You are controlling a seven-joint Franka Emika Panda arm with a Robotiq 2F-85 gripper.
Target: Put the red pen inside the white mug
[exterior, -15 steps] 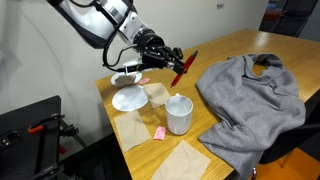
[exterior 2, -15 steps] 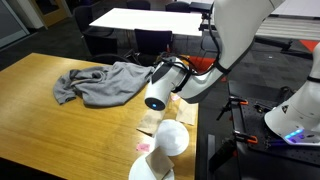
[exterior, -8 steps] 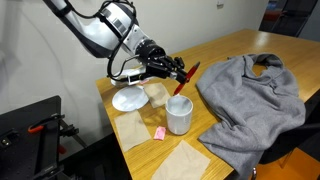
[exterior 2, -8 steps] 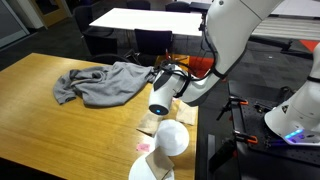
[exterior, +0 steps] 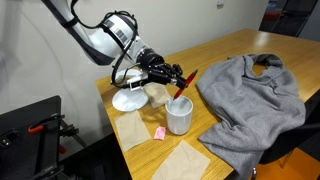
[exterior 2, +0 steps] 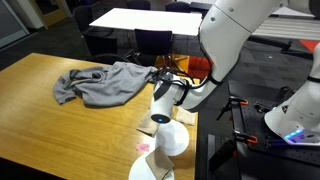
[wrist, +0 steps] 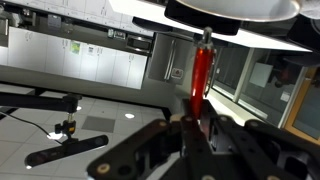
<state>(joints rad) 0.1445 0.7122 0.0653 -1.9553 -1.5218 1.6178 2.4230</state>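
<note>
A wooden table point(exterior: 215, 50) carries a grey cloth point(exterior: 250, 95) mid-table. Near one end edge sit a mug point(exterior: 179, 118), plate point(exterior: 129, 99), brown napkins point(exterior: 133, 128) and pink packet point(exterior: 160, 133).

Even, diffuse room light lit both exterior views brightly, leaving only soft shadows beside the white mug point(exterior: 179, 116) and in the folds of the gray cloth point(exterior: 250, 95), while the wrist view was dimmer, the gripper point(wrist: 195, 128) dark and blurred, the red pen point(wrist: 202, 70) sharper against a hazy background.

pen point(exterior: 187, 79): red | mug point(exterior: 179, 117): white | cloth point(exterior: 250, 95): grey | packet point(exterior: 159, 132): pink | table point(exterior: 215, 50): tan wood
</note>
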